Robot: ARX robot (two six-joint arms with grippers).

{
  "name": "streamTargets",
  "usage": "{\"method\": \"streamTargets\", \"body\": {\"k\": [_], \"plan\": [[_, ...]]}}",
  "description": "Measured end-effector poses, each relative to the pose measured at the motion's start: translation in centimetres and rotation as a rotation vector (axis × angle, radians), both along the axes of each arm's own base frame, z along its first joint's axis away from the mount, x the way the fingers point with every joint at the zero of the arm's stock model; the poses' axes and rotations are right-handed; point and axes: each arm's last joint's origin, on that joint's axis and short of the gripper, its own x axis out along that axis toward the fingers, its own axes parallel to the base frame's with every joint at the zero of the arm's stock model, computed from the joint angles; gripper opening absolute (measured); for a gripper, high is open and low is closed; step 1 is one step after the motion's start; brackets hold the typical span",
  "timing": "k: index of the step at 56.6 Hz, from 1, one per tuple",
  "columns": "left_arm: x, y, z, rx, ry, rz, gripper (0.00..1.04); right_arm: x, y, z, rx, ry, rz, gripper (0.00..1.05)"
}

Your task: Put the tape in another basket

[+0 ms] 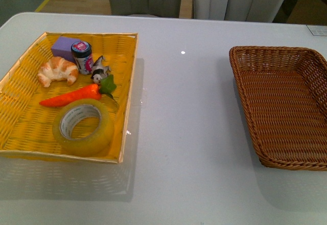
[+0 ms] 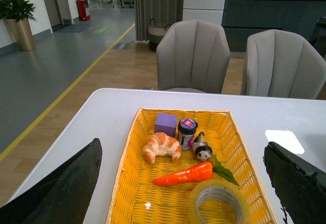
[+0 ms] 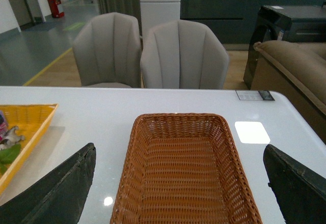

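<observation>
the tape (image 1: 83, 127) lies flat inside the yellow basket (image 1: 25, 117), in its near right corner, just beside the carrot (image 1: 71, 96). the brown basket (image 1: 265, 48) sits on the tabletop (image 1: 184, 133), well right of the yellow basket. the left pincer (image 2: 182, 147) and the right pincer (image 3: 179, 147) both stand wide apart.

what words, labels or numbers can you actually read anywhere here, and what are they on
Nothing reads clearly enough to quote.
tape: green print on the white inner core, too blurred to read.
jar: colourful label and lid, too small to read.
card lying far right: printing too small to read.
</observation>
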Motion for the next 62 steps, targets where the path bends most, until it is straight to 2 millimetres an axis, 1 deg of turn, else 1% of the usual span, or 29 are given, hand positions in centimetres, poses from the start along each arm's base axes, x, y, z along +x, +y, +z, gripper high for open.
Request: {"method": "streamTargets", "body": {"k": [33,38,40,41,44,48,53,55,56,58,60,62], "plan": [[0.0,0.0,0.0,0.002,0.003,-0.003,0.96,0.0,0.0,0.0,0.000,0.000,0.000,0.96],[0.3,-0.1,0.2,0.022,0.284,-0.182,0.96,0.0,0.0,0.0,0.000,0.000,0.002,0.96],[1.0,-0.3,0.6,0.010,0.360,-0.246,0.96,0.0,0.0,0.0,0.000,0.000,0.001,0.96],[1.2,-0.3,0.7,0.010,0.371,-0.252,0.96,0.0,0.0,0.0,0.000,0.000,0.001,0.96],[2.9,-0.3,1.7,0.013,0.390,-0.281,0.96,0.0,0.0,0.0,0.000,0.000,0.001,0.96],[5.0,-0.2,2.6,0.028,0.382,-0.258,0.96,0.0,0.0,0.0,0.000,0.000,0.001,0.96],[8.5,-0.2,2.9,0.040,0.376,-0.237,0.96,0.0,0.0,0.0,0.000,0.000,0.000,0.96],[10.2,-0.3,2.7,0.049,0.380,-0.229,0.96,0.0,0.0,0.0,0.000,0.000,0.001,0.96],[10.6,-0.4,2.6,0.050,0.381,-0.227,0.96,0.0,0.0,0.0,0.000,0.000,0.001,0.96],[13.2,-0.5,1.8,0.056,0.402,-0.213,0.96,0.0,0.0,0.0,0.000,0.000,0.001,0.96],[14.8,-0.6,0.8,0.059,0.428,-0.204,0.96,0.0,0.0,0.0,0.000,0.000,0.001,0.96],[16.0,-0.6,-0.2,0.057,0.460,-0.202,0.96,0.0,0.0,0.0,0.000,0.000,0.001,0.96]]}}
